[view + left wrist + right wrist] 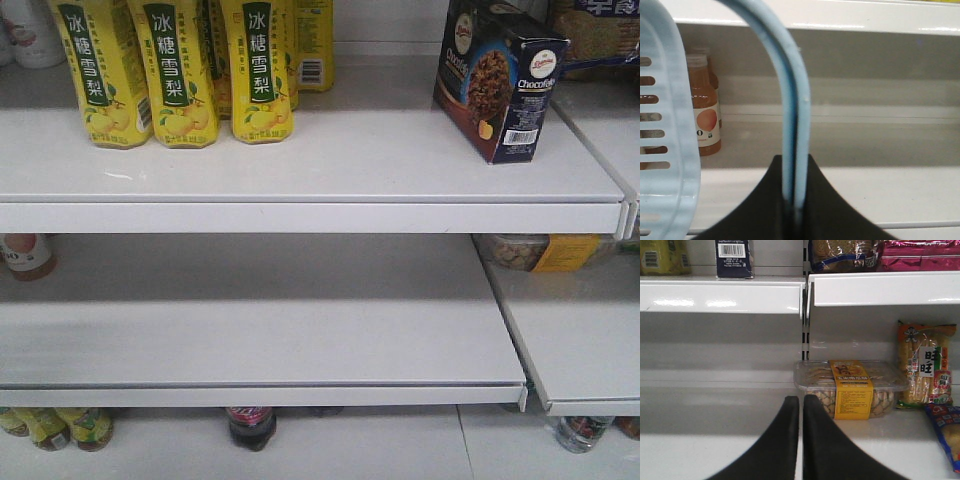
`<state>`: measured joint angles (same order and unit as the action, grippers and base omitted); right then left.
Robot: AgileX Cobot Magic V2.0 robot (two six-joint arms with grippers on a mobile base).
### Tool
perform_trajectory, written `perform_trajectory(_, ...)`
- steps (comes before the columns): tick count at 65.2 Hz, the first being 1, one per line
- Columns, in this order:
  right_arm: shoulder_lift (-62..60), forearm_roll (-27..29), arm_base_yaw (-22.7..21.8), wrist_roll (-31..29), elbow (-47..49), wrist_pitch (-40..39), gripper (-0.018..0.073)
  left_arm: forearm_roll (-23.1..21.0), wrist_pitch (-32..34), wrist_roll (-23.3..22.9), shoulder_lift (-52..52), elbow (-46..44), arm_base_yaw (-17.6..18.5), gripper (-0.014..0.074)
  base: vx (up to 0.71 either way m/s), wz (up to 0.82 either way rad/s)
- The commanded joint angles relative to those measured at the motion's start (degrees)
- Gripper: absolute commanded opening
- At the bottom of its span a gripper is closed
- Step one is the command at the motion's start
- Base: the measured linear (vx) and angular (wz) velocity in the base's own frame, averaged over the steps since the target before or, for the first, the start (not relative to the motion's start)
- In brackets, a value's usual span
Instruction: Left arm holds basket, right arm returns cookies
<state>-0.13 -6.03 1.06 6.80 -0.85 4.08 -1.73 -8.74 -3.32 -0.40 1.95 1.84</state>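
White shop shelving (300,170): navy cardboard cookie box (497,78) shelved upright. Left gripper (795,207) pinching pale-blue plastic basket handle (792,100); maintain firm grip. Right gripper (801,412) pressed together, empty.

Cookies (497,80) upright on top shelf (320,165), near its right edge, box turned at an angle, barcode face toward the front-right corner. Yellow drink cartons (180,70) in a row at the shelf's back-left. Middle shelf (250,330) bare except a bottle (27,255) at far left edge. Dark drink bottle (251,425) below, at bottom edge.
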Motion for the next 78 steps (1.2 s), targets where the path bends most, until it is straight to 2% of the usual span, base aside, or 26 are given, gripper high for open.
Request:
perform_trajectory(1, -1.25, 1.62, -0.49, -0.82, -1.91, -8.84, -0.0011, 0.63, 6.35, 1.04, -1.03, -1.74, 0.38, -0.0003, 0.00, 0.00)
perform_trajectory(78, -1.21, 1.69, -0.49, -0.74, -1.81, -7.56, -0.0011, 0.63, 6.30, 1.04, -1.03, -1.74, 0.38, -0.0003, 0.00, 0.00)
